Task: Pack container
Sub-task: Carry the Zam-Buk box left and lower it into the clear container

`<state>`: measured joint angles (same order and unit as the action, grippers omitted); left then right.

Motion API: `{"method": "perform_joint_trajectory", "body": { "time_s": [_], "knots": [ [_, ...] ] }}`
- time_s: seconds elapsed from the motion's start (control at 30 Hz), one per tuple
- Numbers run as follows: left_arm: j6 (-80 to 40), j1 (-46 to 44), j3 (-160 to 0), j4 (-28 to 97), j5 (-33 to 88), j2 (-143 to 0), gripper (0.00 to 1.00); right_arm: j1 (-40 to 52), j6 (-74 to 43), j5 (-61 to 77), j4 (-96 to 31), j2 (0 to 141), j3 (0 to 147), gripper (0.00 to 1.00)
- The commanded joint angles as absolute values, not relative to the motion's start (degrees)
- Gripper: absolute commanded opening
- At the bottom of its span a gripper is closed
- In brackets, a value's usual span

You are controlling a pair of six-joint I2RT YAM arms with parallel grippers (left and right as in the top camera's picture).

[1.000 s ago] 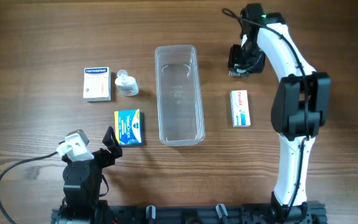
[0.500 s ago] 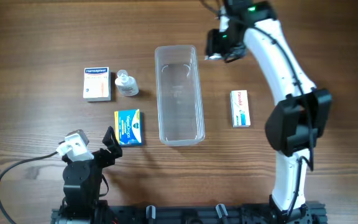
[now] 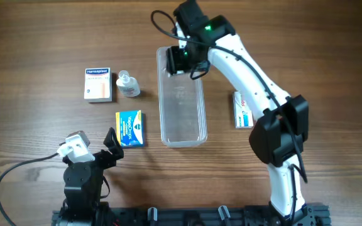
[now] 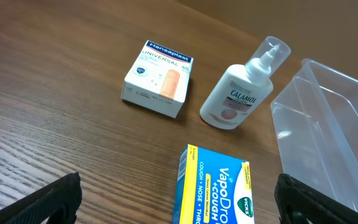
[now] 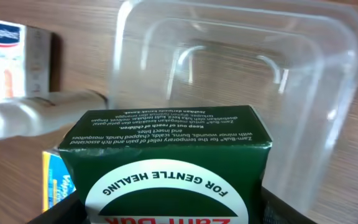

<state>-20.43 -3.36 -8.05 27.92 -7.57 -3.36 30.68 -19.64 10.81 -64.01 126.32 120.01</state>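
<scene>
i'm at the carry-and-drop step. my right fingers (image 5: 279,209) pinch a dark green ointment box (image 5: 166,158) from either side and hold it over the far end of the container (image 3: 182,110). next, i judge, i need to lower the box down between the walls, keep it off the rim, and only then let go (the tub is narrow, so lining the box up with its long side matters).

my left fingers (image 4: 45,200) are spread wide with nothing between them, low at the near side of the table (image 3: 36,37), just beside the blue lozenge box (image 3: 129,128).

the container lies mid-table, lengthwise away from me. it is a long clear tub with rounded corners and see-through walls, and it looks to have nothing in it. the plaster box (image 3: 98,84), the lotion bottle (image 3: 128,83) and a white box (image 3: 241,112) sit outside it.
</scene>
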Motion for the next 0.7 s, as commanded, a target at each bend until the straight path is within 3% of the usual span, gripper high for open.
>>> {"method": "perform_joint_trajectory", "body": {
  "time_s": [0.0, 0.67],
  "knots": [
    [-19.73, -3.09, -7.88, 27.75, -7.31, -2.74, 1.00, 31.53, -23.81, 11.42, -63.05, 125.23, 121.05, 0.66],
    [-19.73, -3.09, -7.88, 27.75, -7.31, -2.74, 1.00, 31.66, -31.75, 5.30, -60.71, 133.73, 121.01, 0.67]
  ]
}}
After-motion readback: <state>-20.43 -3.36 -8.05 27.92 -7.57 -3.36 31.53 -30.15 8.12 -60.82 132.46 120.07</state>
